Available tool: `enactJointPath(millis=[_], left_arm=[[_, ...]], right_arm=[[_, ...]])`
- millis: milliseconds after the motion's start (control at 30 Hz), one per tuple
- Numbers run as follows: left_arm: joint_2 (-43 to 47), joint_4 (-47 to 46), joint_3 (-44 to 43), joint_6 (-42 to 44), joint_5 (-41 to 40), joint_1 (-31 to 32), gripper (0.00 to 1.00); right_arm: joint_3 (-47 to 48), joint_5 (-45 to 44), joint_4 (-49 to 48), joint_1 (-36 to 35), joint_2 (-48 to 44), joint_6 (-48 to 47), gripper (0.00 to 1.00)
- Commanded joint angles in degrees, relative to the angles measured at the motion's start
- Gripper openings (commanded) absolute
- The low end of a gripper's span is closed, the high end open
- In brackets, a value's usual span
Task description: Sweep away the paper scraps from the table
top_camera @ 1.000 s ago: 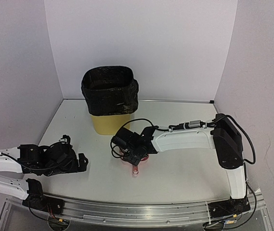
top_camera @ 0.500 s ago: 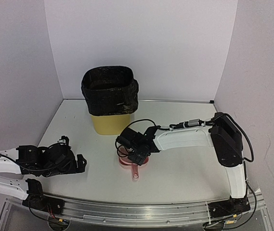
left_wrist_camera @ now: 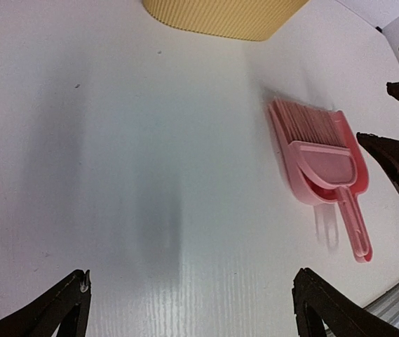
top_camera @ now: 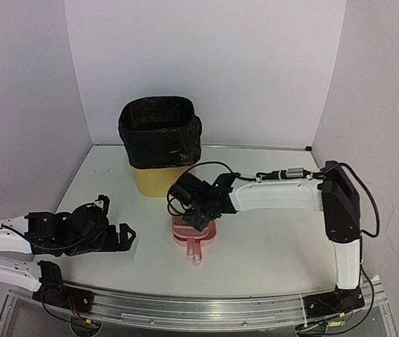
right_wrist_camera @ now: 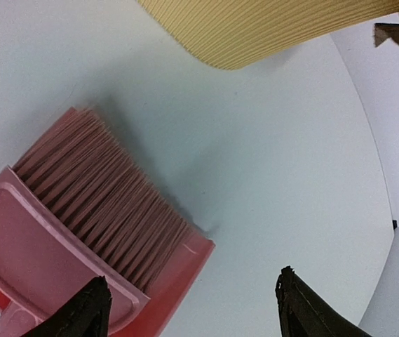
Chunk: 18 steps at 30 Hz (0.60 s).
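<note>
Backing toward the bin [top_camera: 160, 144], my right tool [top_camera: 203, 219] still hangs over the pink dustpan [top_camera: 193, 239]. White desk [top_camera: 276, 239] spreads beneath both arms; only overhead shows the bin's black liner. Wrist and overhead views show the brush [right_wrist_camera: 101, 189] nested in the dustpan. Right tool and left tool [left_wrist_camera: 192, 275] both gape wide, holding nothing.

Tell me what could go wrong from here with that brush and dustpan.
The brush sits nested in the dustpan, so the open right gripper above them might grab or drag both together. The bin stands close behind; a wide swing could bump it.
</note>
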<state>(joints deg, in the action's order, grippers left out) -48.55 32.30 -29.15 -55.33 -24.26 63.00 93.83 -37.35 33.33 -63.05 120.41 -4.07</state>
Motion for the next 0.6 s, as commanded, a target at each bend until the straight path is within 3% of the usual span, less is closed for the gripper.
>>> enactJointPath(millis=[0, 200, 367, 567], left_arm=[[-3.0, -15.2, -0.1, 8.3, 5.6, -0.2, 1.00], [-7.9, -21.0, -3.1, 12.6, 8.8, -0.2, 1.00], [-11.2, -24.5, -2.7, 12.0, 8.1, -0.4, 1.00], [-21.2, -24.7, -6.4, 11.2, 7.3, -1.4, 1.00]], right_arm=[[-2.4, -3.7, -0.4, -0.2, -13.4, 7.4, 0.81], [-16.8, -8.8, -1.1, 0.4, -26.0, 17.9, 0.90], [-27.3, -9.1, -1.3, 3.3, -35.9, 25.0, 0.92], [-34.9, -7.0, -1.3, 4.2, -43.5, 29.3, 0.92]])
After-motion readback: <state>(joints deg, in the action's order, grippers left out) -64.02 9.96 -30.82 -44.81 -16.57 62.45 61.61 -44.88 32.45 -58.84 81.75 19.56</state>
